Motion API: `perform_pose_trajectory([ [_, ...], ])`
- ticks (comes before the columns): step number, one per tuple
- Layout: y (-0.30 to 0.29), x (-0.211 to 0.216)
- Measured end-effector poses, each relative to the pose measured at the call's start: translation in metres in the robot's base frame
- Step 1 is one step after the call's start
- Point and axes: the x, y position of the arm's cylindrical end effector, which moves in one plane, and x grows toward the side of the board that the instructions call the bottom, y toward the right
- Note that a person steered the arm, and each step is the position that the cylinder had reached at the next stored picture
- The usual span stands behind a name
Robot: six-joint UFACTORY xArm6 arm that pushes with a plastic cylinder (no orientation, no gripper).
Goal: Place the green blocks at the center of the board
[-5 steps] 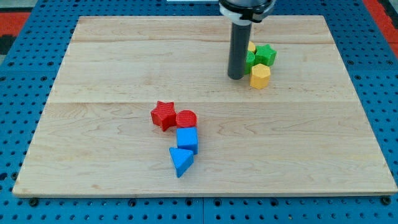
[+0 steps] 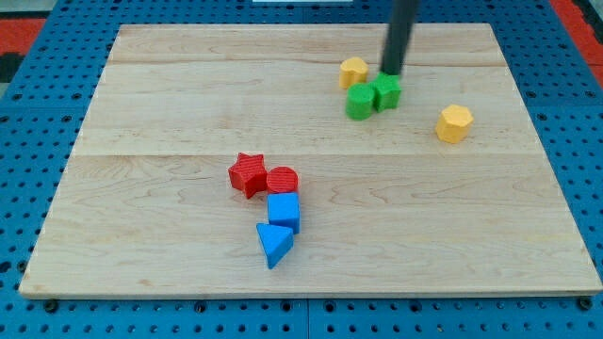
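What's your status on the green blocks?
My tip just above the two green blocks, which touch, upper right of centre. Yellow block beside them; path toward centre open.

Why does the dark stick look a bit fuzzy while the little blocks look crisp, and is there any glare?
In the camera view, my tip and the rod above it look slightly smeared, probably motion blur; the two green blocks just below it, the yellow blocks and the red and blue ones are sharp. Lighting is soft and even: short faint shadows, no strong glare on the wooden board.
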Motion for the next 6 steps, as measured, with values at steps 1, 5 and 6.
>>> perform_pose_trajectory([
  [1, -0.004, 0.03],
  [5, -0.045, 0.022],
  [6, -0.067, 0.041],
])
